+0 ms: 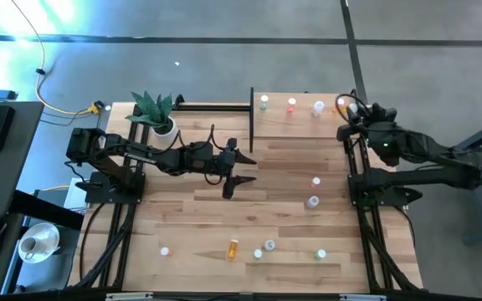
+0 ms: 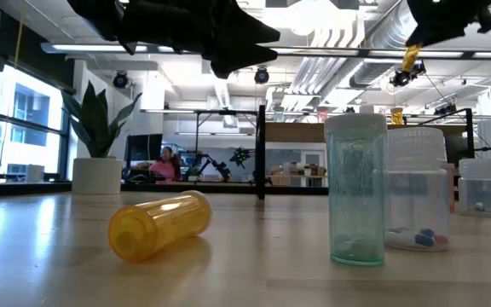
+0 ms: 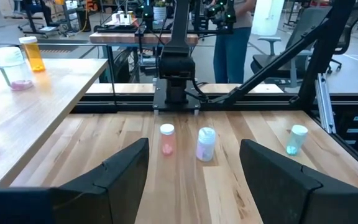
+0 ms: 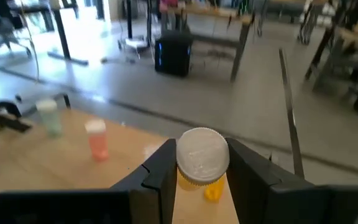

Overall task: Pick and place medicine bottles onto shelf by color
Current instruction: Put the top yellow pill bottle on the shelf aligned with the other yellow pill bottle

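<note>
I see planked wood table [image 1: 266, 192], matt grain | shelf [image 1: 299, 125] beside it, paler smooth wood | orange bottle [image 2: 160, 223] glossy translucent plastic | gripper fingers [image 3: 123, 174] matt dark plastic

Free room — the table [image 1: 182, 226] is bare in the middle, left of the two mid-right bottles. Obstacles — two bottles [image 1: 314, 191] mid-right, five more along the front edge, the plant [image 1: 157, 113] at the back left, the left gripper [image 1: 229, 186] over the centre, four bottles across the shelf's rear edge
</note>
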Controlling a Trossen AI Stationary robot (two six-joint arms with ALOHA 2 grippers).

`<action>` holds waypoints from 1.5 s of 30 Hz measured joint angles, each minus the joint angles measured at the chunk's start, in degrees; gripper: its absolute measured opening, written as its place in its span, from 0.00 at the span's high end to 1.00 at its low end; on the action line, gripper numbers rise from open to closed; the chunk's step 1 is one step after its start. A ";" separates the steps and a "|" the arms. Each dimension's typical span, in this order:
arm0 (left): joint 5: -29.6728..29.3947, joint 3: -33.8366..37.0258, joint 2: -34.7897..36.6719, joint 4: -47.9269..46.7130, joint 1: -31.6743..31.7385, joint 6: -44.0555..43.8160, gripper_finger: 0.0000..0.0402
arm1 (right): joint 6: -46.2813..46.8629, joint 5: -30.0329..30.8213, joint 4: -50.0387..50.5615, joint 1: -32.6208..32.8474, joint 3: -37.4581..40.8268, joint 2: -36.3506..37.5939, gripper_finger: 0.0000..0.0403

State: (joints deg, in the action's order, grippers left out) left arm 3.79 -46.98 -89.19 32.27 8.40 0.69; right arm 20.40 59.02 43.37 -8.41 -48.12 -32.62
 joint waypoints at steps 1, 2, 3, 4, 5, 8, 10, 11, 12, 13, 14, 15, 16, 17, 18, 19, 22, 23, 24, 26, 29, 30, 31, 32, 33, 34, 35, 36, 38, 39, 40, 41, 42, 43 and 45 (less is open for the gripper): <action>0.02 0.00 0.00 -0.02 0.00 0.00 0.40 | 1.39 -1.37 1.50 -0.93 0.19 -0.19 0.74; 0.01 0.00 -0.02 -0.04 0.00 -0.02 0.40 | 2.74 -2.91 3.05 -1.85 0.23 -0.66 0.74; 0.02 0.00 -0.02 -0.07 0.00 -0.12 0.40 | 3.95 -4.37 3.86 -2.74 0.23 -1.17 0.74; 0.02 0.00 -0.02 -0.12 0.00 -0.43 0.40 | 4.93 -5.62 4.58 -3.53 0.23 -1.65 0.74; 0.02 0.00 -0.02 -0.14 0.00 -0.51 0.40 | 5.40 -6.73 5.34 -4.28 0.23 -2.15 0.74; 0.02 0.00 -0.02 -0.39 0.00 -0.50 0.40 | 6.84 -8.83 6.74 -6.23 0.23 -4.02 0.74; 0.02 0.00 -0.04 -0.39 0.00 -0.52 0.40 | 7.90 -9.86 7.73 -7.47 0.23 -5.63 0.74; 0.02 0.00 -0.04 -0.39 0.00 -0.52 0.40 | 8.26 -9.98 8.02 -8.09 0.23 -6.54 0.74; 0.02 0.00 -0.04 -0.40 0.00 -0.50 0.40 | 8.52 -10.03 8.35 -8.65 0.23 -7.43 0.74; 0.02 0.00 -0.04 -0.46 0.00 -0.52 0.40 | 9.15 -10.15 8.49 -9.24 0.23 -8.37 0.74; 0.02 0.00 -0.04 -0.68 0.00 -0.57 0.40 | 9.59 -10.61 8.50 -9.88 0.23 -9.36 0.74; 0.02 0.00 -0.04 -0.87 0.00 -0.69 0.40 | 9.82 -11.41 8.53 -10.56 0.23 -10.22 0.74; 0.02 0.00 -0.04 -1.12 0.00 -0.68 0.40 | 10.25 -12.09 8.55 -11.23 0.23 -11.10 0.74; 0.02 0.00 -0.04 -1.28 0.00 -0.68 0.40 | 10.69 -12.73 8.55 -11.95 0.23 -12.05 0.74; 0.02 0.00 -0.04 -1.31 0.00 -0.68 0.40 | 10.84 -13.02 8.57 -12.73 0.23 -12.98 0.74; 0.04 0.00 -0.04 -1.31 0.00 -0.68 0.40 | 10.87 -13.09 8.61 -13.48 0.25 -13.87 0.74; 0.04 0.00 -0.04 -1.41 0.00 -1.15 0.40 | 11.67 -13.21 8.69 -16.13 0.25 -15.96 0.74; 0.04 0.00 -0.04 -1.42 0.00 -1.47 0.40 | 12.06 -13.45 8.70 -17.05 0.25 -16.56 0.74; 0.04 0.00 -0.04 -1.42 0.00 -1.52 0.40 | 12.19 -14.04 8.70 -18.00 0.25 -17.18 0.74; 0.04 0.00 -0.04 -1.47 0.00 -1.53 0.40 | 12.30 -15.26 8.70 -19.84 0.25 -18.24 0.74; 0.04 0.00 -0.04 -1.66 0.00 -1.55 0.40 | 12.69 -17.27 8.68 -22.34 0.25 -19.82 0.74; 0.04 0.00 -0.04 -1.66 0.00 -1.55 0.40 | 12.72 -17.52 8.68 -23.06 0.27 -20.31 0.74; 0.04 0.00 -0.04 -1.66 0.00 -1.53 0.40 | 12.75 -17.39 8.61 -23.70 0.27 -20.74 0.74; 0.04 0.00 -0.04 -1.66 0.00 -1.53 0.40 | 12.75 -17.21 8.43 -24.25 0.27 -21.09 0.74; 0.04 0.00 -0.04 -1.66 0.00 -1.53 0.40 | 12.75 -17.07 8.35 -24.72 0.25 -21.41 0.74; 0.04 0.00 -0.04 -1.65 0.00 -1.53 0.40 | 12.74 -16.96 8.29 -25.09 0.25 -21.69 0.74; 0.04 0.00 -0.04 -1.64 0.00 -1.53 0.40 | 12.74 -16.95 8.20 -25.40 0.23 -21.79 0.74; 0.04 0.00 -0.04 -1.66 0.00 -1.53 0.40 | 12.73 -17.10 8.22 -25.61 0.23 -21.80 0.74; 0.04 0.00 -0.04 -1.66 0.00 -1.53 0.40 | 12.21 -17.55 8.15 -25.74 0.23 -21.69 0.74; 0.04 0.00 -0.04 -1.66 0.00 -1.53 0.40 | 12.01 -17.78 8.04 -25.74 0.23 -21.61 0.74; 0.04 0.00 -0.04 -1.66 0.00 -1.53 0.40 | 11.71 -18.15 7.89 -25.75 0.23 -21.58 0.74; 0.04 0.00 -0.04 -1.65 0.00 -1.53 0.40 | 11.60 -18.63 7.63 -25.76 0.23 -21.56 0.74; 0.04 0.00 -0.04 -1.65 0.00 -1.53 0.40 | 11.54 -19.07 7.24 -25.76 0.23 -21.56 0.74; 0.04 0.00 -0.04 -1.64 0.00 -1.53 0.40 | 11.52 -19.24 6.99 -25.78 0.20 -21.58 0.74; 0.04 0.00 -0.04 -1.64 0.00 -1.53 0.40 | 11.52 -19.82 6.43 -25.76 0.20 -21.58 0.74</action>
State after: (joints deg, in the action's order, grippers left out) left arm 3.84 -46.98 -89.23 30.63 8.40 -0.84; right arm 31.92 39.20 49.80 -34.17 -47.92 -54.19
